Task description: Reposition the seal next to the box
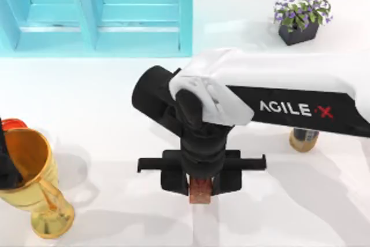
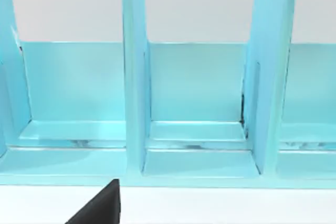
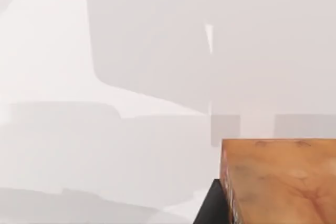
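Right claw [image 1: 200,184] clamped on the seal [image 1: 200,191], near the front middle of the worktop [image 1: 104,102]. Seal hangs upright between the black fingers, long axis vertical; right wrist view shows its orange-brown side close up. Whether it touches the worktop: can't tell. Left claw: can't tell its state; left wrist view faces the turquoise box [image 2: 194,108], open compartments with nothing in them. Gold goblet [image 1: 32,180] at front left with a red item behind it. Flower pot [image 1: 300,18] back right. Amber bottle [image 1: 303,138] partly under the right arm.
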